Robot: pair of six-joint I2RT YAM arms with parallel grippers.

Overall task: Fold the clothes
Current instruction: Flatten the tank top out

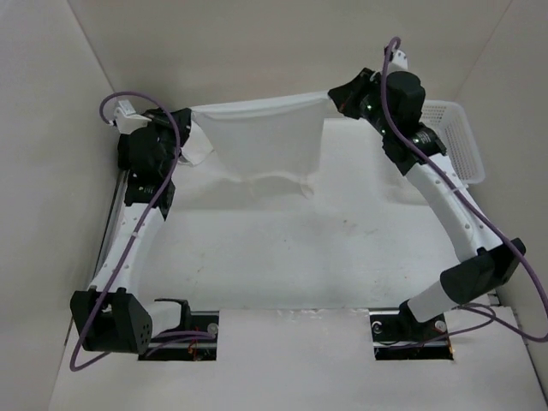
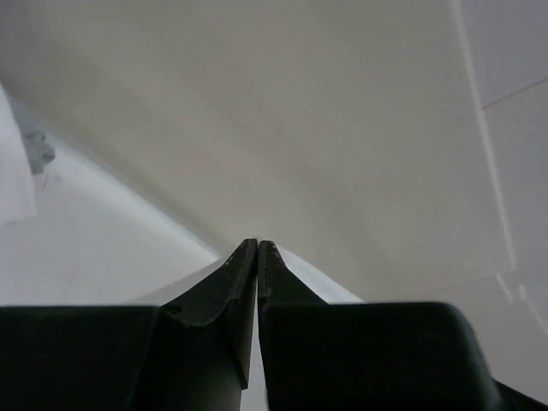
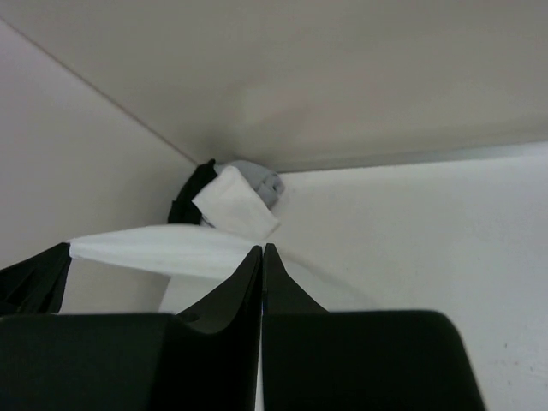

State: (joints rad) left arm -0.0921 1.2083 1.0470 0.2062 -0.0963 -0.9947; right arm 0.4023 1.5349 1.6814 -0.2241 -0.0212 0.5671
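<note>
The clothes [image 1: 265, 141], a thin white tank top, hang stretched in the air over the far half of the table. The top edge is pulled taut between both arms, and the lower edge droops in folds. My left gripper [image 1: 190, 122] is shut on its left corner. My right gripper [image 1: 332, 96] is shut on the right corner. In the left wrist view the jaws [image 2: 258, 245] are pressed together with white fabric [image 2: 312, 278] showing behind them. In the right wrist view the shut jaws [image 3: 263, 249] pinch a white band of cloth [image 3: 145, 248].
A white slatted basket [image 1: 461, 141] stands at the far right beside the right arm. White walls [image 1: 257, 43] close in the table at the back and on both sides. The white tabletop [image 1: 308, 248] lies below the hanging cloth.
</note>
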